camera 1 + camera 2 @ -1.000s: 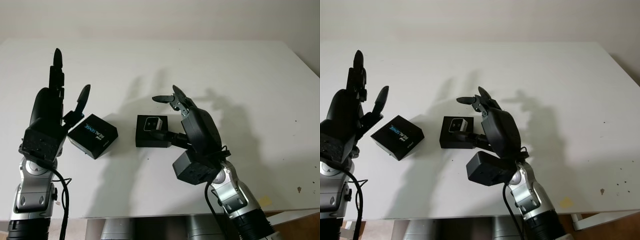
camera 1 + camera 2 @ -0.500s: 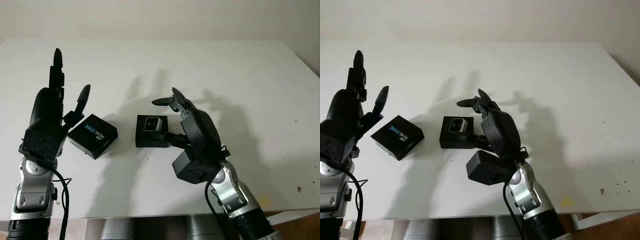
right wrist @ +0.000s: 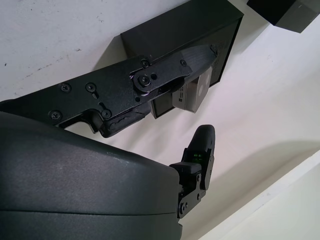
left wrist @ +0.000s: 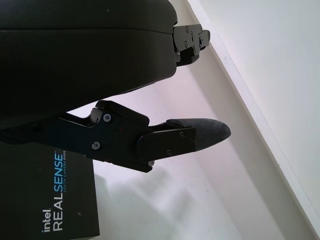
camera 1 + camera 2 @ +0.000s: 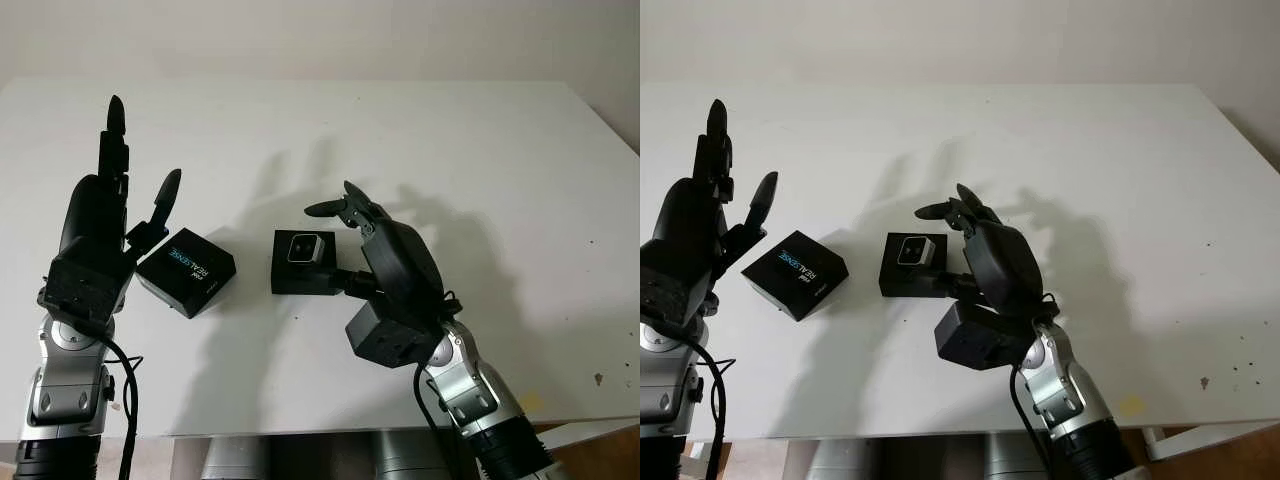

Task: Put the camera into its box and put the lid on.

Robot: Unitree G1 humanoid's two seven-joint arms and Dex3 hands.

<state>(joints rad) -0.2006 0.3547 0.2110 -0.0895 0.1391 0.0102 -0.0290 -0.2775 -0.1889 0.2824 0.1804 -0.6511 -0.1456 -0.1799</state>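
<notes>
Camera (image 5: 303, 247): resting on top of the black box (image 5: 303, 272), dark face with a pale rim up, near the middle of the white table (image 5: 480, 150). In the right wrist view the camera body stands out above the box, so the first step of the task appears not yet complete.

Right hand (image 5: 372, 232): positioned just beside the box on its right side, holding nothing. One finger reaches over the box's far edge and another lies low along its near side. Whether either finger touches the box cannot be told.

Lid (image 5: 186, 271): black, printed with "REALSENSE", lying flat on the table to the left of the box, apart from it and not yet fitted.

Left hand (image 5: 112, 215): raised above the table just beside the lid, open, with its fingers pointing upward, and holding nothing.

Step in hand: still getting the camera into the box. Once the camera is in, the next move probably calls for the left hand to descend and grasp the lid by its sides, carry it across to the box, align it squarely with the box and press it down. The right hand will have to clear the box top first.
</notes>
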